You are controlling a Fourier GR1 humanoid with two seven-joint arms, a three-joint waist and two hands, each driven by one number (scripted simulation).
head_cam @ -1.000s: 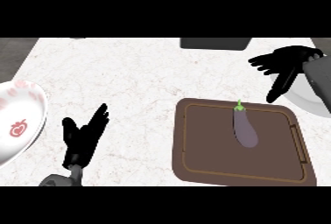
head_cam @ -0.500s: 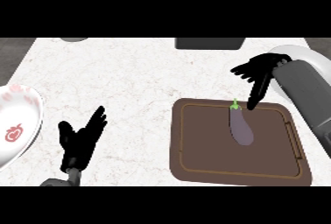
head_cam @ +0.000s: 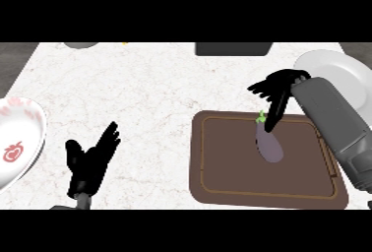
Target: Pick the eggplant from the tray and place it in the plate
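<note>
The eggplant (head_cam: 269,144) lies lengthwise on the brown tray (head_cam: 225,172), toward the tray's far right part, green stem pointing away from me. My right hand (head_cam: 278,91) hangs just beyond that stem, fingers spread and relaxed, one long finger reaching down to the stem end; it has hold of nothing. Past the tray's far right corner sits a plain white plate (head_cam: 345,74), partly hidden by my forearm. The tray rests on a pale marbled bench (head_cam: 145,88). Well left of the tray my left hand (head_cam: 91,162) rests with straight fingers, holding nothing. At the bench's left edge lies a red-patterned plate (head_cam: 18,147).
</note>
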